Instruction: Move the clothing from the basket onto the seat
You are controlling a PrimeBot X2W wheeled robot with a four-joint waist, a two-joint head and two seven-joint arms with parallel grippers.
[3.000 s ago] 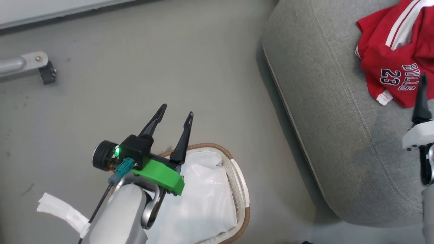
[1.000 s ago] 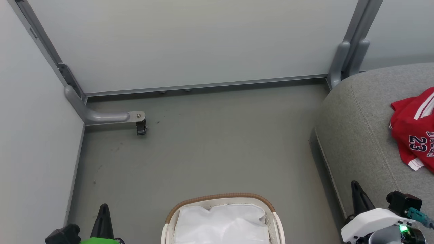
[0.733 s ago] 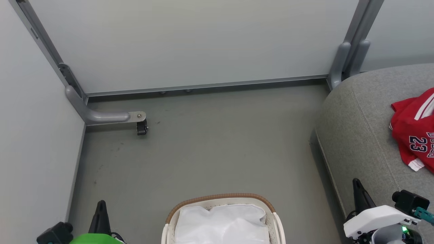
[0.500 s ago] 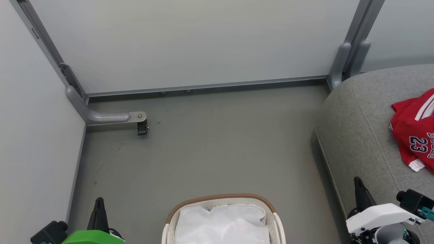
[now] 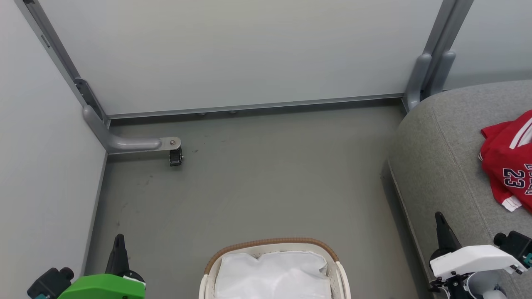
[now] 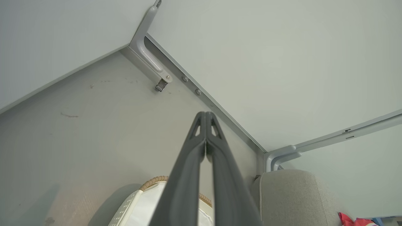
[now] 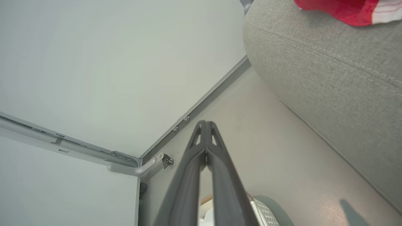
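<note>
The red clothing (image 5: pixel 509 162) with dark "23" numerals lies crumpled on the grey seat (image 5: pixel 440 158) at the right edge of the head view; a red strip of the clothing (image 7: pixel 342 8) tops the right wrist view. The cream basket (image 5: pixel 270 246) with a brown woven rim sits on the floor at bottom centre, holding a plain white cloth (image 5: pixel 274 276). My left gripper (image 5: pixel 119 241) is at the lower left, shut and empty, tips together (image 6: pixel 205 114). My right gripper (image 5: pixel 439 218) is at the lower right beside the seat's front edge, shut and empty (image 7: pixel 205 124).
Pale partition walls (image 5: pixel 232 50) enclose the grey floor (image 5: pixel 249 178) at the back and left. A grey metal foot with a small caster (image 5: pixel 174 157) juts from the left corner. A grey post (image 5: pixel 432 62) stands at the back by the seat.
Three seconds ago the view was nearer the basket and seat with the left gripper open above the basket; the camera has since shifted. Over the last second both grippers drifted slightly outward and up in the head view.
</note>
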